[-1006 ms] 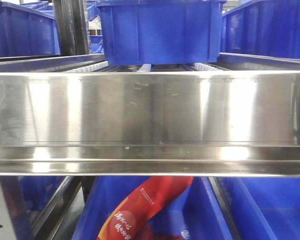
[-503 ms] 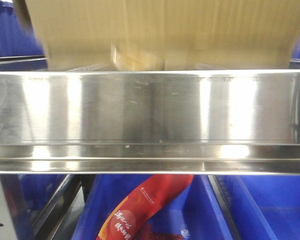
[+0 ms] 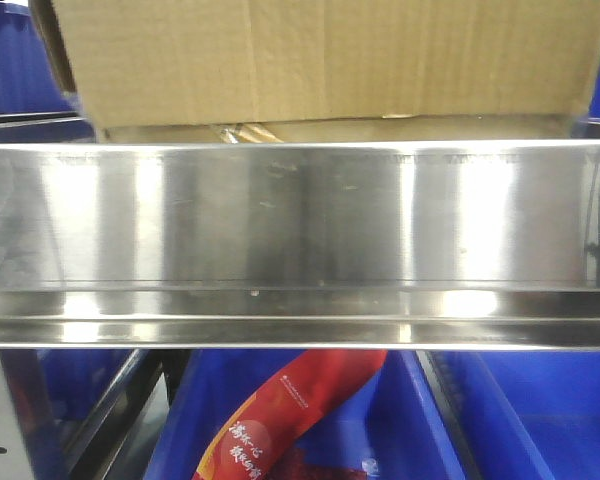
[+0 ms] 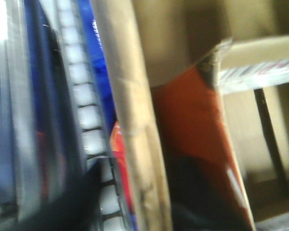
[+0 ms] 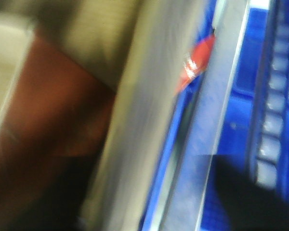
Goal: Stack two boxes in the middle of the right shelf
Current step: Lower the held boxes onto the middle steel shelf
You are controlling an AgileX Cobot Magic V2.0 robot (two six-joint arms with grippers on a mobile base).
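One box above shelf rail | blue bins below | tools' state unclear, wrist views blurred

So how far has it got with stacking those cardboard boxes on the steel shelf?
In the front view a brown box fills the space above the shelf rail, with a thin strip of its lower front face and curled tape beneath its flap. So the stacking looks under way. The wrist views are too blurred to show whether the grippers hold anything, so release and withdrawal may remain.

Brown corrugated box above shelf front rail, its lower front face beneath the flap, amber tape curl
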